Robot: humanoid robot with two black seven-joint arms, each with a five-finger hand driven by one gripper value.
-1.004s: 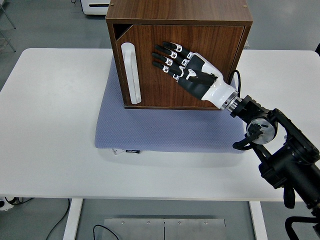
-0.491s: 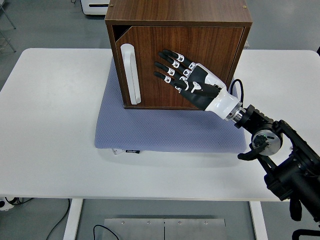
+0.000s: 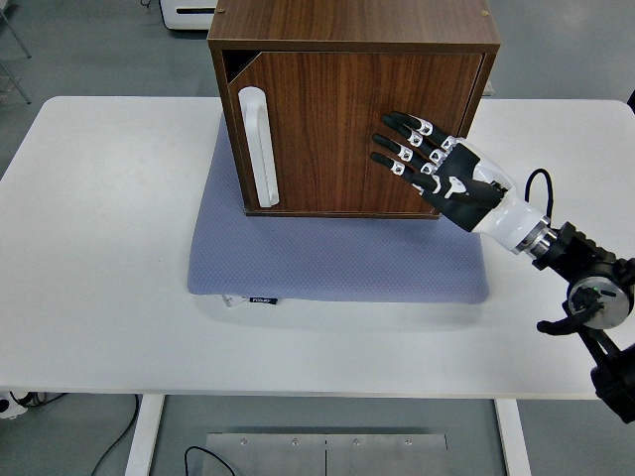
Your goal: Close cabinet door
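A dark wooden cabinet [image 3: 353, 30] stands on a grey-blue mat [image 3: 327, 260] at the back middle of the table. Its door [image 3: 337, 134] carries a long white handle [image 3: 256, 145] on the left side and sits nearly flush, with a small dark gap at its top left corner. My right hand [image 3: 429, 162] is in front of the door's right part, fingers spread and holding nothing. Whether the fingertips [image 3: 389, 119] touch the wood I cannot tell. The left arm is out of view.
The white table [image 3: 99, 248] spreads to either side of the mat. My right arm [image 3: 580, 288] comes in from the lower right over the table's right part. A black cable [image 3: 536, 183] loops behind the wrist.
My right hand has slid to the right and down across the door, from its middle to its right part. The arm has drawn back toward the right edge. The door looks unchanged.
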